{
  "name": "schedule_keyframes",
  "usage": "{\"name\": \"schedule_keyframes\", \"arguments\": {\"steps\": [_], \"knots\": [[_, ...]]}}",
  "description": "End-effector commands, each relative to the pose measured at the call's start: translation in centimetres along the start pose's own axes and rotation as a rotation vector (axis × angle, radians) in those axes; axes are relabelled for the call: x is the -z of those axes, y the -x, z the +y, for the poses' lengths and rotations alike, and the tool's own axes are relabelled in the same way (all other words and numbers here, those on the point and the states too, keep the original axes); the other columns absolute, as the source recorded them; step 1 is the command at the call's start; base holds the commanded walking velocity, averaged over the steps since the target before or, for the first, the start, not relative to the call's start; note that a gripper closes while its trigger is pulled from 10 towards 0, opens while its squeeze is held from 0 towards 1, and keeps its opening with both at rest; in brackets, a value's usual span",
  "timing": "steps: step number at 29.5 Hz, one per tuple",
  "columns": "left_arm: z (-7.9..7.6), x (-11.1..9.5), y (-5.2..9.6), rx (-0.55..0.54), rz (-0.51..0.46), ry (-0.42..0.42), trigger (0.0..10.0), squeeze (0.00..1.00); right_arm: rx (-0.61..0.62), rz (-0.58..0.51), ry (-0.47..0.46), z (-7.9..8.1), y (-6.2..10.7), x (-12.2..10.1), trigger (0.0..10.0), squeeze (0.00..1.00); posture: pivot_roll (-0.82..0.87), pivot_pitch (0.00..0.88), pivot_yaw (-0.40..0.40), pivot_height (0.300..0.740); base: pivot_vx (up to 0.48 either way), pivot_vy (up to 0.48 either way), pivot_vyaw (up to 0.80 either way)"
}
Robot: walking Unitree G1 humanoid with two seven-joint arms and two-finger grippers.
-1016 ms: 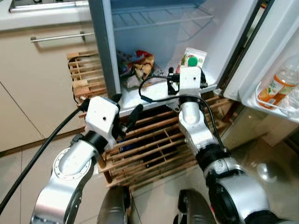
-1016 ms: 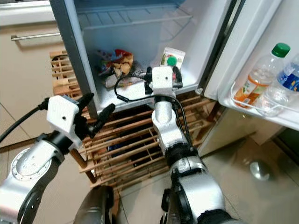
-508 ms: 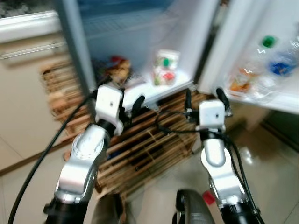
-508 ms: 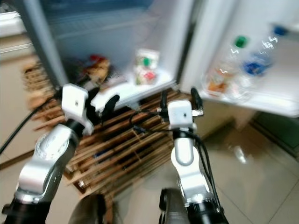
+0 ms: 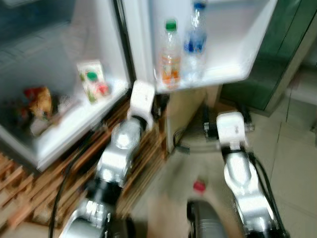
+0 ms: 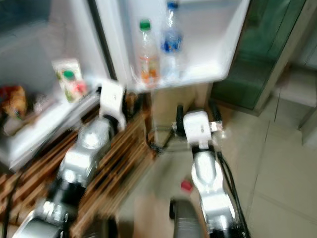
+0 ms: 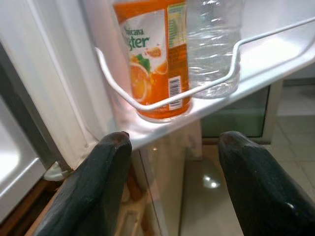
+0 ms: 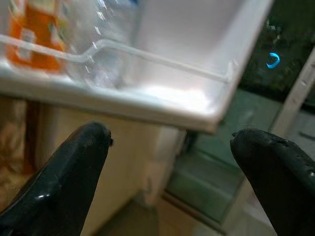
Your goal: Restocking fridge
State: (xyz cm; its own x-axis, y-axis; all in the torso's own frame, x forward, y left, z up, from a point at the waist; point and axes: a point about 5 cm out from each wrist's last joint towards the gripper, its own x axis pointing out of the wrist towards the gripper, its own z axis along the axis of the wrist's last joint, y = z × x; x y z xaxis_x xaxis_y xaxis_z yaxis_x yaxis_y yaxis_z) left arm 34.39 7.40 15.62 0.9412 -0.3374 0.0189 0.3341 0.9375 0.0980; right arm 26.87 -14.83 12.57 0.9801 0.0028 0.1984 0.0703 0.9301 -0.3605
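The fridge stands open and the head views are blurred. A green-capped carton (image 5: 90, 84) stands on the white lower shelf (image 5: 74, 126), beside snack bags (image 5: 39, 101). In the door shelf (image 5: 233, 64) stand an orange juice bottle (image 7: 157, 59) and a clear water bottle (image 7: 211, 44) behind a wire rail. My left gripper (image 7: 174, 137) is open and empty, just below the juice bottle. My right gripper (image 8: 172, 133) is also open and empty, lower, facing the door shelf's outer end.
A slatted wooden pallet (image 5: 143, 158) lies under the fridge. A small red object (image 5: 198, 186) sits on the tiled floor between my arms. A dark green panel (image 5: 287, 49) stands to the right of the door.
The camera has swung right, from the fridge interior toward the door shelf. My right gripper has left the carton on the shelf and drawn back; both grippers now face the door shelf.
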Motion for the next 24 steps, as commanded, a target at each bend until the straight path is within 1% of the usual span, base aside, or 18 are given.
{"name": "schedule_keyframes", "arguments": {"steps": [1,3,5,6,7,8,9,11,14,15,16,17,18,20,21,22,23,24], "knots": [[1.6,-0.2,-0.3,-0.079,-0.001,-0.024,10.0,0.0,-0.016,-0.025,-0.023,0.1,0.1,-0.9,10.0,0.38,-0.26,0.0,0.1,0.638,0.0,0.0,0.0],[2.8,0.0,-0.7,-0.165,0.019,-0.03,10.0,0.0,-0.024,-0.002,-0.023,0.1,0.4,-0.5,10.0,0.38,-0.26,0.0,0.092,0.638,0.0,0.0,0.0],[4.1,0.2,-0.9,-0.243,0.033,-0.058,10.0,0.0,-0.034,0.007,-0.024,0.1,0.5,-0.4,10.0,0.38,-0.27,0.0,0.085,0.638,0.0,0.0,0.0],[4.5,0.2,-0.9,-0.266,0.036,-0.064,10.0,0.0,-0.037,0.006,-0.025,0.1,0.5,-0.5,10.0,0.38,-0.27,0.0,0.085,0.638,0.0,0.0,0.0],[5.5,0.4,-0.9,-0.302,0.042,-0.075,10.0,0.0,-0.048,0.015,-0.032,0.3,0.8,-0.5,10.0,0.39,-0.27,0.0,0.078,0.638,0.0,0.0,0.0],[5.5,0.4,-0.9,-0.302,0.042,-0.075,10.0,0.0,-0.048,0.015,-0.032,0.3,0.8,-0.5,10.0,0.39,-0.27,0.0,0.078,0.638,0.0,0.0,0.0],[6.2,0.2,-1.1,-0.313,0.039,-0.086,10.0,0.0,-0.058,0.024,-0.042,0.5,1.2,-0.6,10.0,0.38,-0.28,0.0,0.078,0.638,0.0,0.0,0.0],[6.4,-0.1,-1.3,-0.312,0.034,-0.089,10.0,0.0,-0.066,0.027,-0.045,0.6,1.4,-0.7,10.0,0.38,-0.28,0.0,0.079,0.638,0.0,0.0,0.0],[7.0,-0.7,-2.4,-0.317,0.039,-0.123,10.0,0.0,-0.086,0.042,-0.05,0.9,2.2,-0.7,10.0,0.38,-0.3,0.0,0.097,0.638,0.0,0.0,0.0],[7.6,-0.8,-2.7,-0.337,0.049,-0.132,10.0,0.0,-0.097,0.041,-0.048,1.0,2.8,-0.8,10.0,0.39,-0.32,0.0,0.108,0.638,0.0,0.0,0.0],[7.6,-0.8,-2.7,-0.337,0.049,-0.132,10.0,0.0,-0.097,0.041,-0.048,1.0,2.8,-0.8,10.0,0.39,-0.32,0.0,0.108,0.638,0.0,0.0,0.0],[8.0,-0.8,-2.7,-0.35,0.051,-0.135,10.0,0.0,-0.101,0.039,-0.047,1.2,3.1,-1.0,10.0,0.38,-0.33,0.0,0.111,0.638,0.0,0.0,0.0],[9.3,-0.9,-2.7,-0.399,0.065,-0.15,10.0,0.0,-0.097,0.049,-0.064,1.0,4.0,-1.3,10.0,0.38,-0.36,0.014,0.13,0.638,0.0,0.0,0.0],[9.8,-1.2,-2.8,-0.421,0.072,-0.159,10.0,0.0,-0.098,0.058,-0.082,0.6,4.5,-1.4,10.0,0.38,-0.36,0.019,0.134,0.638,0.0,0.0,0.0],[10.2,-1.3,-2.8,-0.432,0.071,-0.16,10.0,0.0,-0.101,0.058,-0.084,0.7,4.8,-1.6,10.0,0.38,-0.38,0.039,0.148,0.638,0.0,0.0,0.0],[10.2,-1.3,-2.8,-0.432,0.071,-0.16,10.0,0.0,-0.101,0.058,-0.084,0.7,4.8,-1.6,10.0,0.38,-0.38,0.039,0.148,0.638,0.0,0.0,0.0],[10.7,-1.4,-2.8,-0.452,0.08,-0.153,10.0,0.0,-0.112,0.064,-0.089,0.6,5.5,-1.8,10.0,0.39,-0.4,0.057,0.156,0.638,0.0,0.0,0.0],[10.9,-1.4,-2.8,-0.465,0.08,-0.151,10.0,0.0,-0.118,0.068,-0.099,0.7,5.8,-2.0,10.0,0.39,-0.41,0.066,0.158,0.638,0.0,0.0,0.0]]}}
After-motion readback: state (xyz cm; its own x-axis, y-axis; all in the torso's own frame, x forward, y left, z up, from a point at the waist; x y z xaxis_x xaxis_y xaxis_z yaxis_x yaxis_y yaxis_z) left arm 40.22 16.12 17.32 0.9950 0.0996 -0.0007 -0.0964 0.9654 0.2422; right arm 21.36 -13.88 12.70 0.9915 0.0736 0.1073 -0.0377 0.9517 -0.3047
